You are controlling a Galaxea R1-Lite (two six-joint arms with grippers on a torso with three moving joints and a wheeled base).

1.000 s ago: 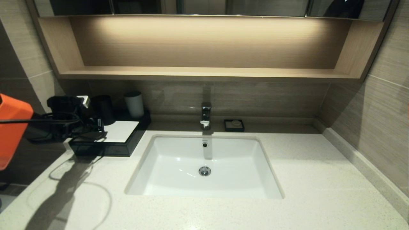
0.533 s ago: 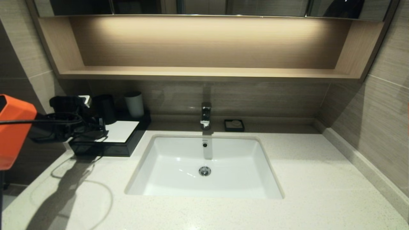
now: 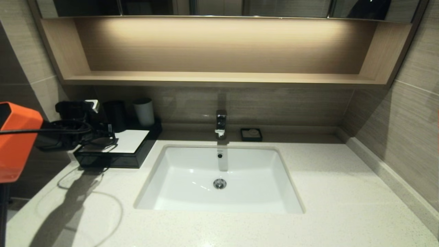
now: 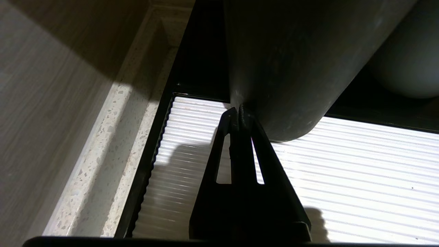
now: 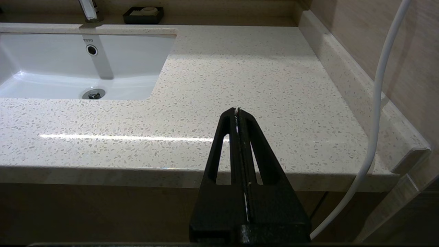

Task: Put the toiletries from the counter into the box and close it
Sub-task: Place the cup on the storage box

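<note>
A chrome faucet [image 3: 221,124] stands at the rear edge of the white basin [image 3: 192,171], with a round drain [image 3: 220,183] in the basin floor and an overflow hole below the spout. A small black soap dish [image 3: 251,134] holding a pale bar sits just beside the faucet. A dark cup [image 3: 115,116] and a pale grey cup [image 3: 144,112] stand upright side by side. A light wooden shelf [image 3: 219,78] runs along the wall above.

left arm [image 3: 17,137] cut off by frame edge, box [image 3: 113,159] front partly hidden behind it
</note>
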